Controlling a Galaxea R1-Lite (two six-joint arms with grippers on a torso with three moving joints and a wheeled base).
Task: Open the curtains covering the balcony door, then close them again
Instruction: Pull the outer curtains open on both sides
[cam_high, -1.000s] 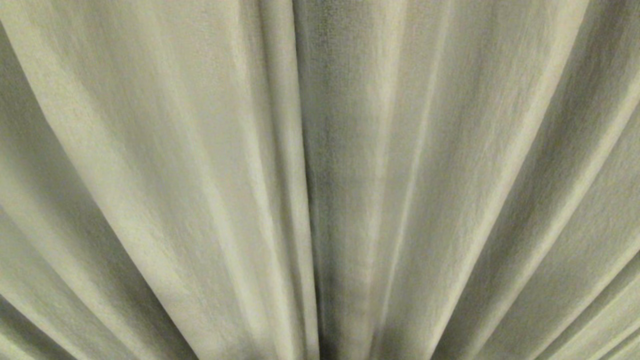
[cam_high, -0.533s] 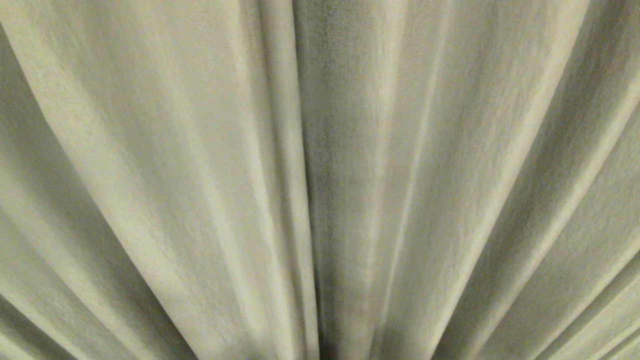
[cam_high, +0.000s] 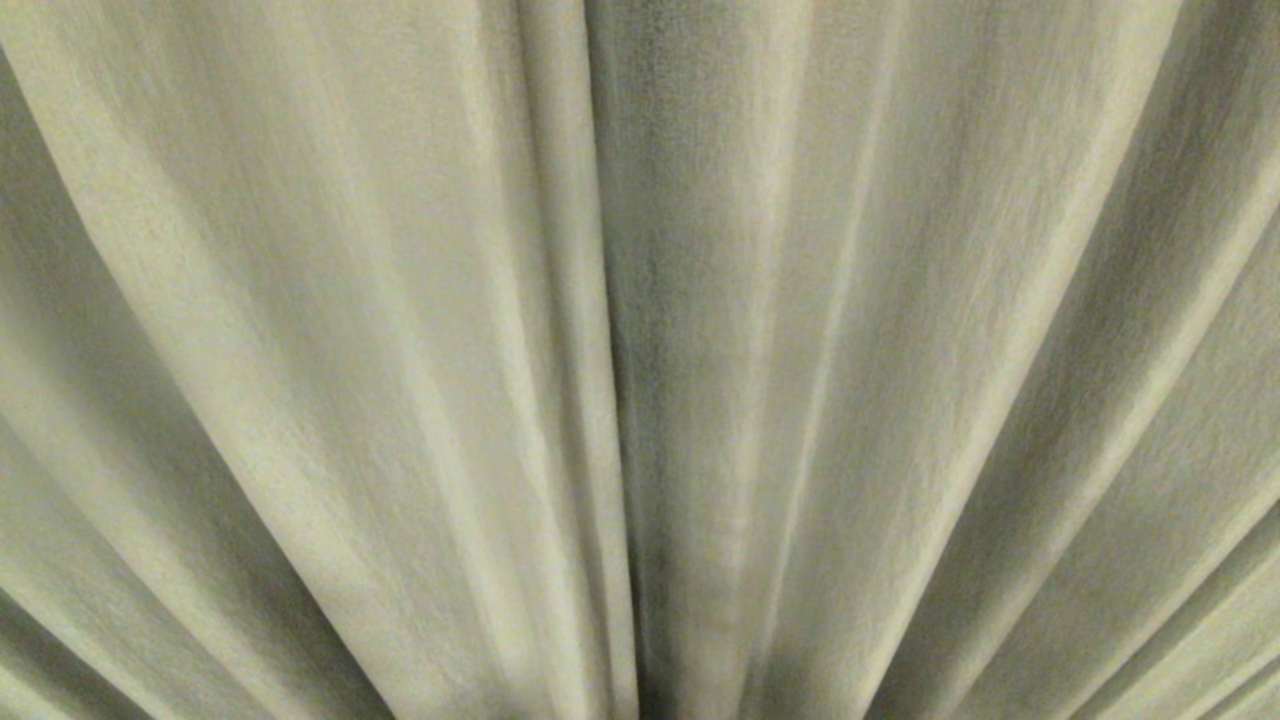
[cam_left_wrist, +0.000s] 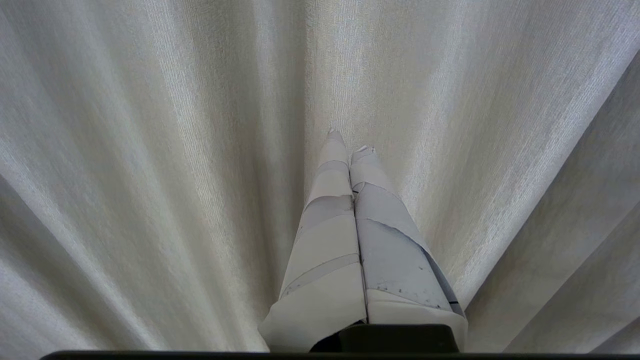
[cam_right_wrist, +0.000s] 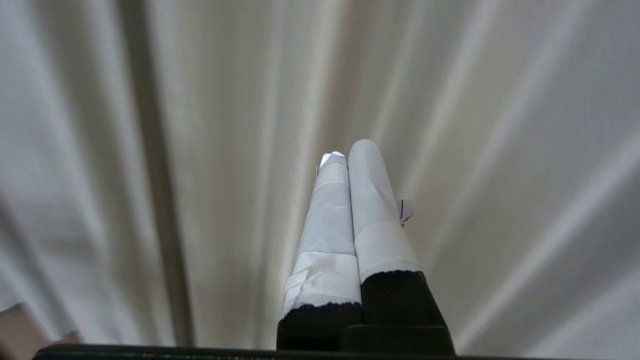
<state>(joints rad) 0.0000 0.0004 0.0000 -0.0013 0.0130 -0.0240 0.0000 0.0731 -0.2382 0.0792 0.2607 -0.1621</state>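
Though drawn across all views — pleated cream curtains (cam_high: 900, 350), both tools clenched, empty: left tool (cam_left_wrist: 350, 145), right tool (cam_right_wrist: 350, 150).

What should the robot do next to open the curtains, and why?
Probably open the right gripper and reach for a fold. The curtains cover the whole head view, and both the right and left gripper are shut, holding nothing.

The curtains (cam_high: 400, 350) hung drawn across the whole head view, pleated cloth blocking any way forward. Only a dark seam (cam_high: 625, 400) between the two panels' edges marked a possible passage; nothing lay visible behind it.
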